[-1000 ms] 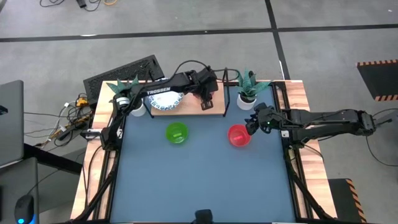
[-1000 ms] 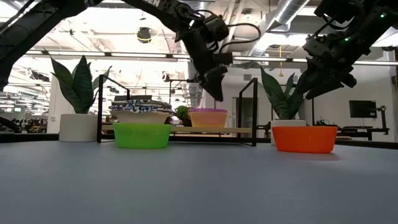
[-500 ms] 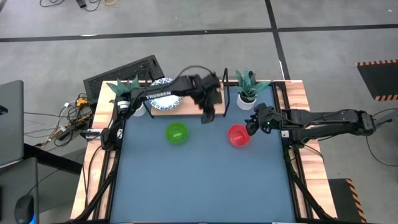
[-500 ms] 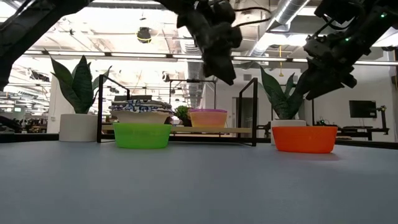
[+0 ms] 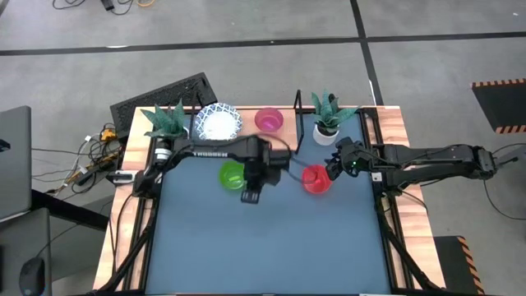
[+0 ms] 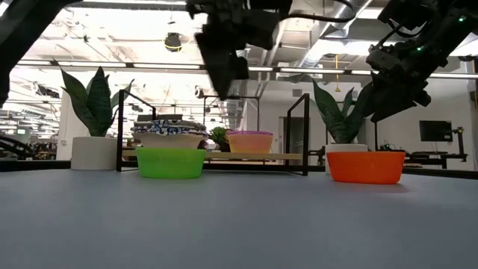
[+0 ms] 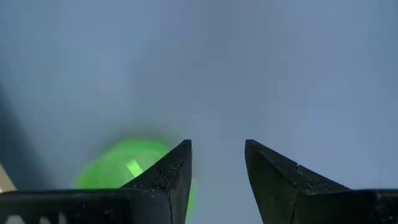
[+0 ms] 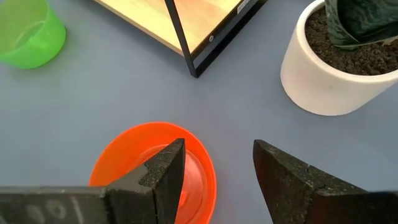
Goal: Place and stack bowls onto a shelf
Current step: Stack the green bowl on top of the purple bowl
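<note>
The green bowl [image 5: 233,175] [image 6: 170,162] and the red bowl [image 5: 315,178] [image 8: 149,171] stand on the blue table in front of the shelf [image 5: 246,140]. On the shelf rest a stack of white bowls with blue-patterned rims [image 5: 219,122] [image 6: 169,134] and a purple bowl [image 5: 269,121] [image 6: 250,141]. My left gripper [image 5: 249,195] [image 7: 217,155] hovers open above the table, just near-right of the green bowl [image 7: 127,171]. My right gripper [image 5: 330,171] [image 8: 217,155] hangs open over the red bowl's right rim. I cannot make out a yellow bowl for certain.
Two white pots with plants [image 5: 168,123] [image 5: 329,117] flank the shelf; the right pot [image 8: 336,68] stands close behind my right gripper. The shelf's black frame posts [image 6: 305,134] rise at its ends. A keyboard [image 5: 160,97] lies beyond the far-left corner. Bare blue tabletop [image 5: 271,247] lies toward the near edge.
My left gripper has swung away from above the shelf's purple bowl toward the near edge, crossing the shelf front, and now hangs over the table beside the green bowl. The bowls and my right arm have kept still.
</note>
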